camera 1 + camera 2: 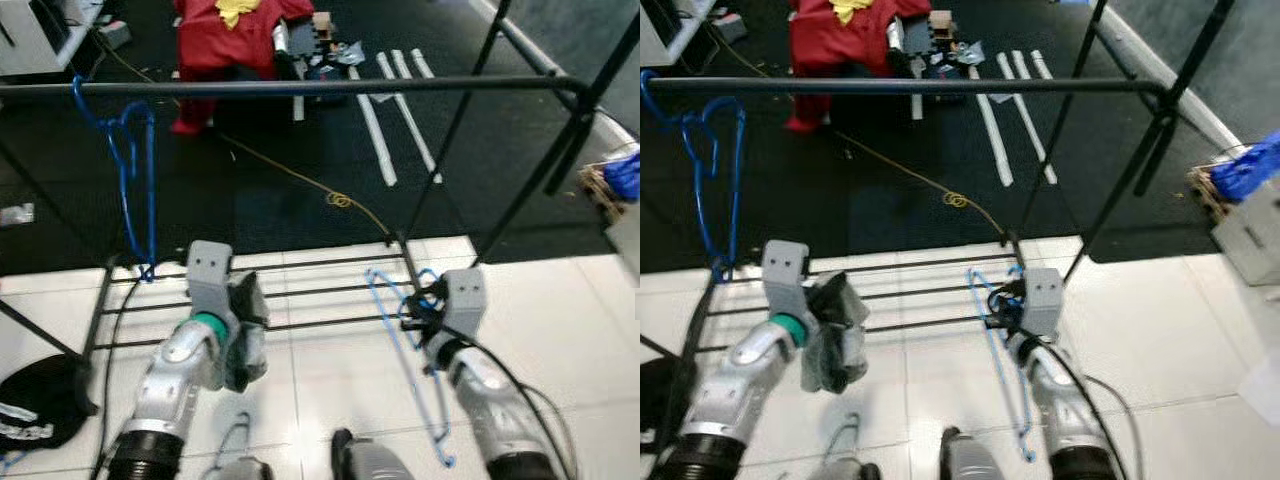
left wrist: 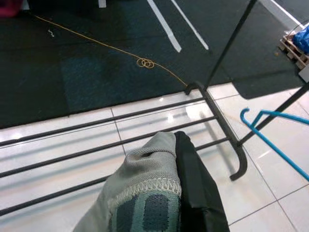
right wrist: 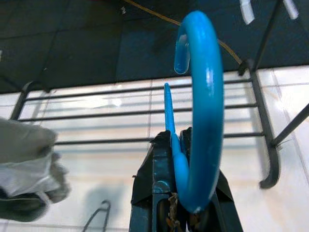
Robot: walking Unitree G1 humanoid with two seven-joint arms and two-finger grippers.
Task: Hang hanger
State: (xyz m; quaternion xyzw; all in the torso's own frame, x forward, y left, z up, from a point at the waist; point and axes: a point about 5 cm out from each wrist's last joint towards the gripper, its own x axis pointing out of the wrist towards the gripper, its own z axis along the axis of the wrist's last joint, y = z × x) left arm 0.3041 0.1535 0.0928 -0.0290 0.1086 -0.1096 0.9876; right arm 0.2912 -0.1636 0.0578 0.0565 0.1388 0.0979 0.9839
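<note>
The right gripper (image 1: 418, 312) holds a blue hanger (image 1: 405, 350) tight, far under the bar (image 1: 300, 87); it could miss. The left gripper (image 1: 240, 335) squeezes a sock (image 2: 145, 203).

White glossy tiled floor (image 1: 330, 385) carries a black metal garment rack (image 1: 300, 88); its bottom bars lie near the tile edge. Beyond that edge, dark carpet (image 1: 270, 190) bears a yellow cord (image 1: 338, 200) and white strips (image 1: 385, 100).
</note>
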